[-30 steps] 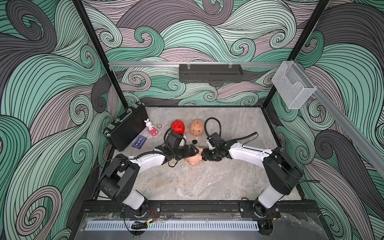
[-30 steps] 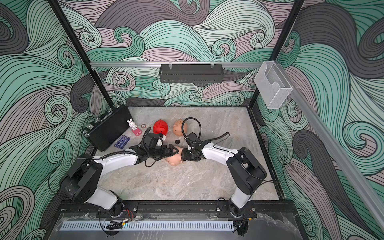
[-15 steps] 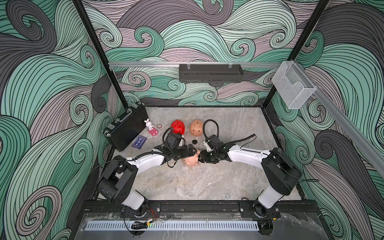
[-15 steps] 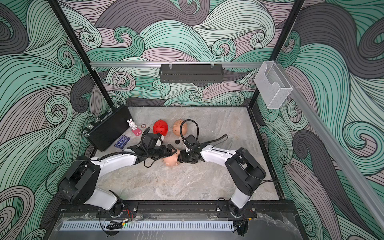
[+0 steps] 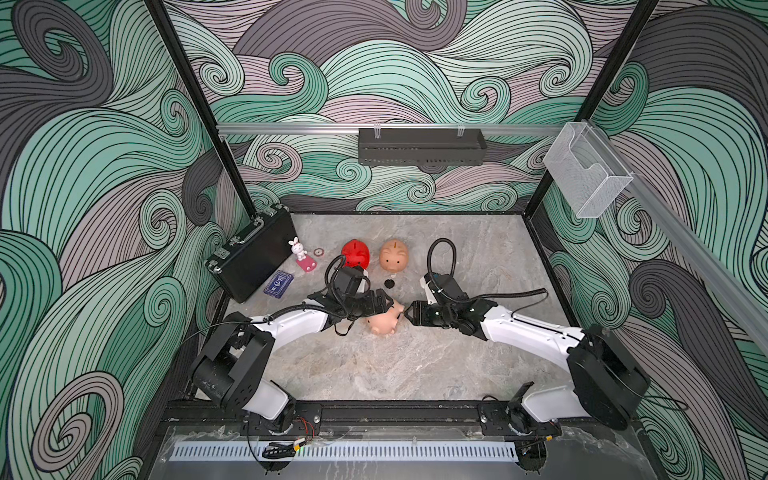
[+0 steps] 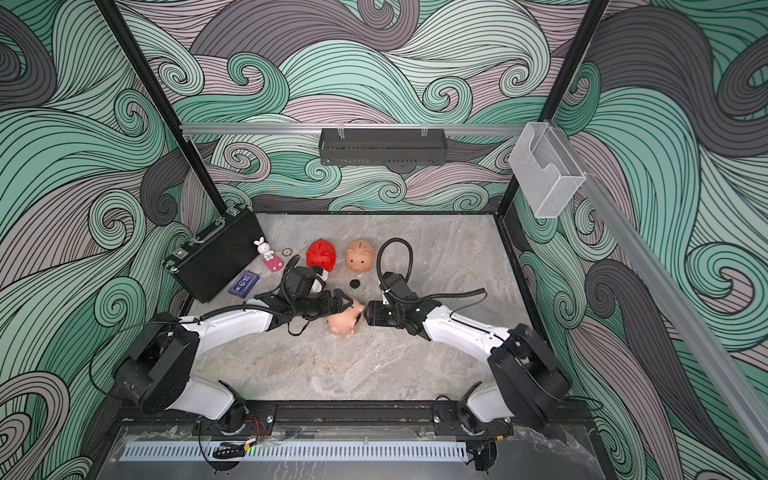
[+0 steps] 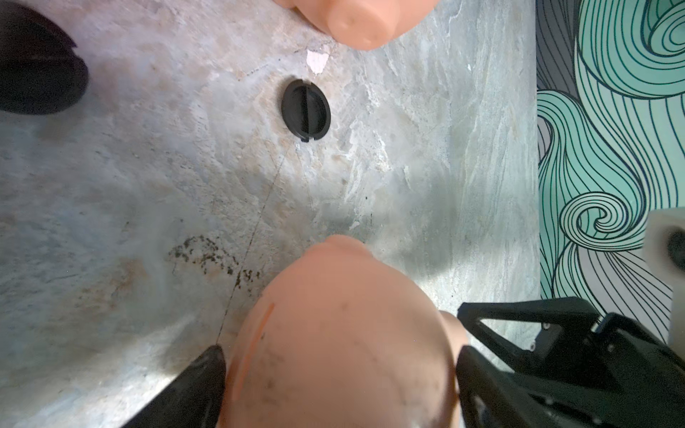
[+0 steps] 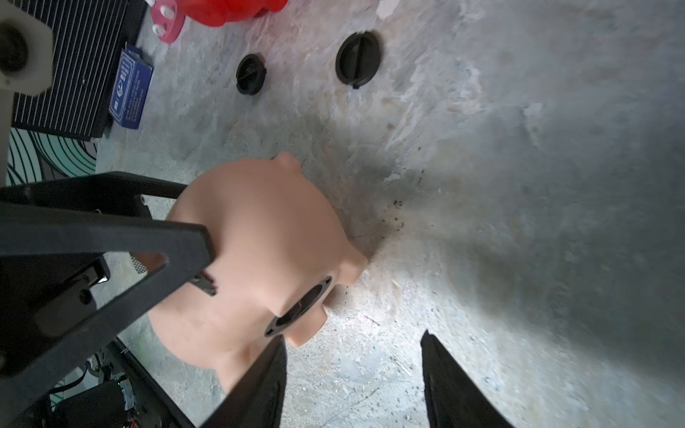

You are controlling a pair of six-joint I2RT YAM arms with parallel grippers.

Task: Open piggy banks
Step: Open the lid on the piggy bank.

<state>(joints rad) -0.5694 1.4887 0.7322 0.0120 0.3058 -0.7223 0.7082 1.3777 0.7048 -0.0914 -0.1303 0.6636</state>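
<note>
White arms (image 5: 299, 322) (black joints, cables)

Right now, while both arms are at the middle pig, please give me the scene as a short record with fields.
left gripper: closed around the near peach piggy bank, one jaw on each side
right gripper: open and empty, beside that pig's belly hole
black plugs: two, lying loose, apart from every pig
other pigs: red piggy bank and far peach piggy bank, side by side, untouched
bystanders: rabbit figurine, black case
</note>
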